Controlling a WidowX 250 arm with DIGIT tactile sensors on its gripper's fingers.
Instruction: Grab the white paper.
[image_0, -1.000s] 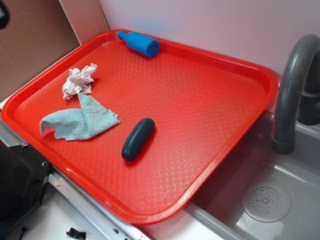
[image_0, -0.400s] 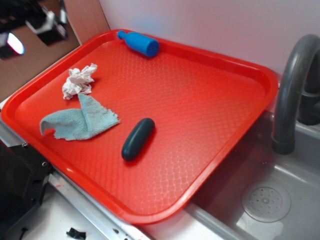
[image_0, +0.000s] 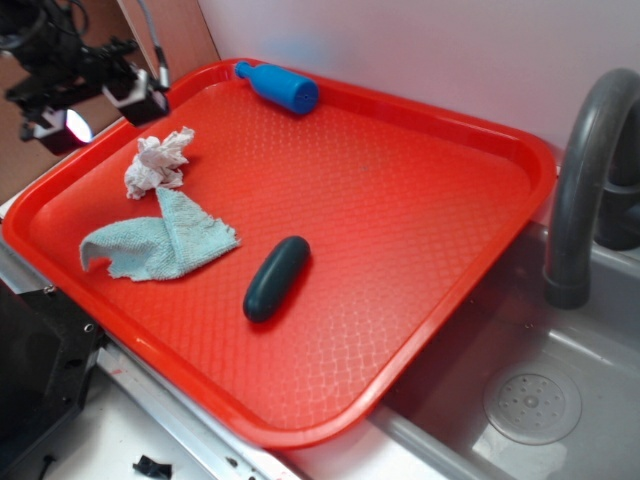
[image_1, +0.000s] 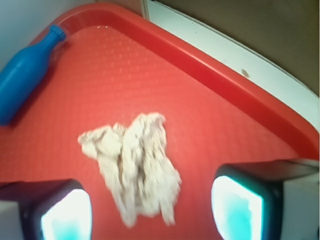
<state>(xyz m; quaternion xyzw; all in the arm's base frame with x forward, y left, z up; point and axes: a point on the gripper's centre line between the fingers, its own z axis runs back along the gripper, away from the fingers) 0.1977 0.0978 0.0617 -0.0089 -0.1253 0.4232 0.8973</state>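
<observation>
The white paper (image_0: 156, 164) is a small crumpled wad lying on the red tray (image_0: 420, 200) near its far left corner. In the wrist view the white paper (image_1: 135, 165) lies below and between my two fingers, nearer the camera's lower middle. My gripper (image_0: 95, 105) hovers above the tray's left rim, up and left of the paper, open and empty. In the wrist view the gripper (image_1: 150, 212) stands wide open with the paper's lower end between the pads, not touching them.
A light-blue terry cloth (image_0: 160, 242) lies just in front of the paper. A dark green oblong object (image_0: 276, 278) lies mid-tray. A blue bottle (image_0: 280, 87) lies at the tray's back edge, also in the wrist view (image_1: 25, 72). A sink with a grey faucet (image_0: 585, 170) is on the right.
My gripper has come into view at the upper left and moved down and right toward the white paper. Nothing on the tray has moved.
</observation>
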